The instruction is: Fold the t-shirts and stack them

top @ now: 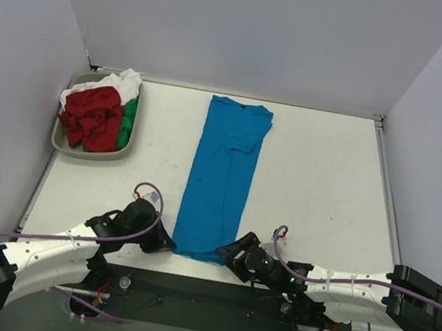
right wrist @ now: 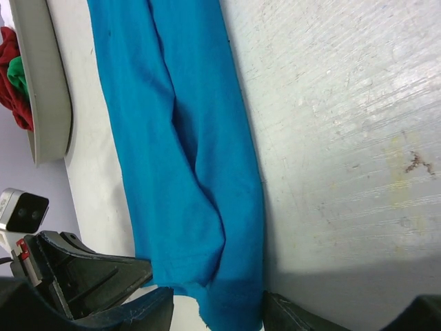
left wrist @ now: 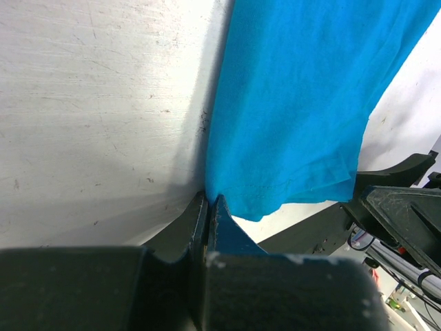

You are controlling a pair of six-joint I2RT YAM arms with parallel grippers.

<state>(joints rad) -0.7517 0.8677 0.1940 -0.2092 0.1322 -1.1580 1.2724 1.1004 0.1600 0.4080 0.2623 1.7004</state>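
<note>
The blue t-shirt (top: 223,179) lies as a long narrow strip down the middle of the table (top: 320,182), hem at the near edge. The left gripper (left wrist: 208,203) has its jaws pinched tight on the near-left hem corner. The right gripper (right wrist: 217,314) sits at the other corner, jaws spread wide with cloth between them. The red (top: 94,114), green (top: 128,120) and white (top: 120,81) shirts are heaped in the tray (top: 62,143), far left.

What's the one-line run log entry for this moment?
step: fold blue t-shirt; left gripper: shut on hem corner; right gripper: open astride hem; tray: other shirts
</note>
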